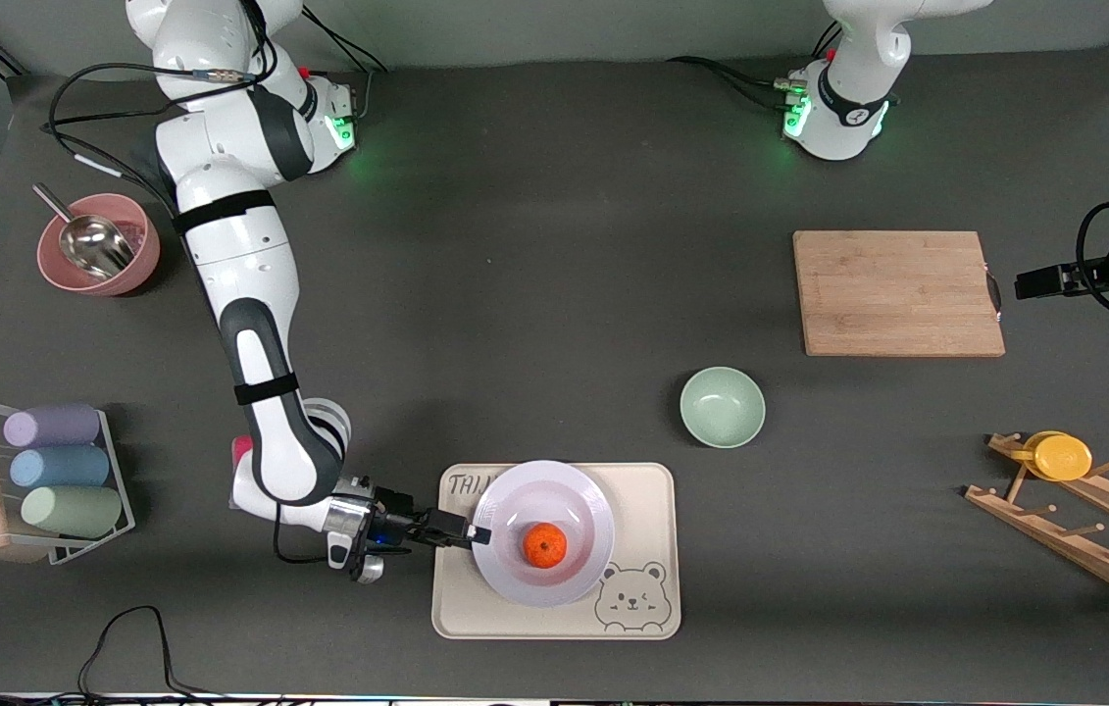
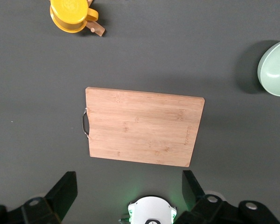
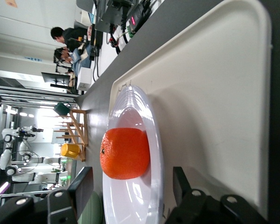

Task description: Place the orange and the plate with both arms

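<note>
The orange lies in the lavender-white plate, which rests on the cream bear tray. My right gripper is low at the plate's rim on the side toward the right arm's end; it is open, one finger above the rim and one below, neither pressing it. The right wrist view shows the orange, the plate's rim between my right gripper's fingers, and the tray. My left gripper waits in the air beside the cutting board, open and empty.
A pale green bowl stands between tray and wooden cutting board. A wooden rack with a yellow cup is at the left arm's end. A pink bowl with a metal scoop and a cup rack are at the right arm's end.
</note>
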